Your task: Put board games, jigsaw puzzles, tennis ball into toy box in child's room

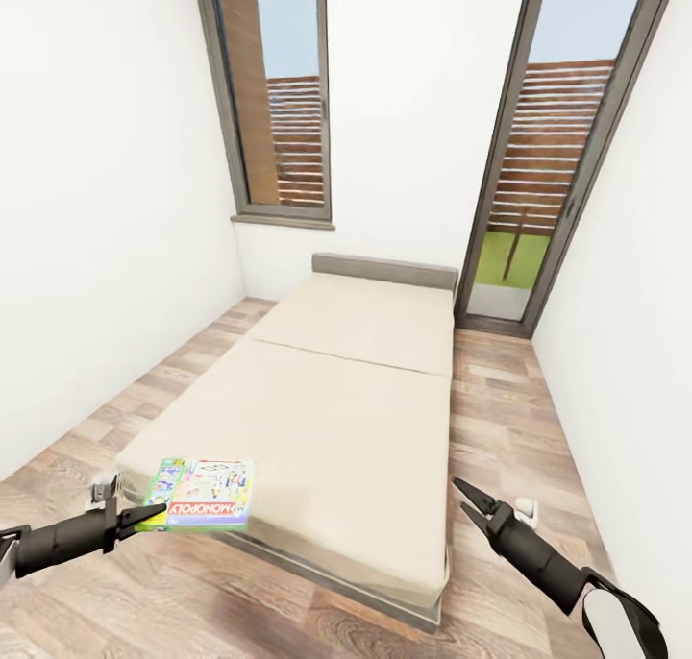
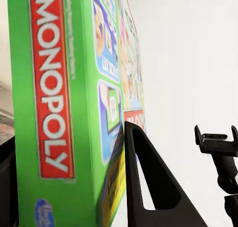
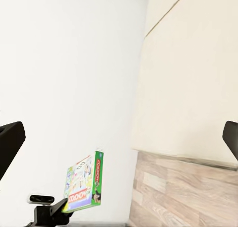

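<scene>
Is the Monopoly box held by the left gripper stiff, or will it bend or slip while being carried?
The Monopoly box probably stays stiff: it sticks out flat from the left gripper without sagging. Held only at one edge, it may pivot or slip, since its printed surface looks smooth. Being thin, it is likely light.

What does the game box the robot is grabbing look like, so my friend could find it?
Start at the big beige bed under the tall windows, then go to its near corner on the robot's left. There the left gripper pinches the edge of a flat board game. Its bright green border and red Monopoly logo give it away.
</scene>
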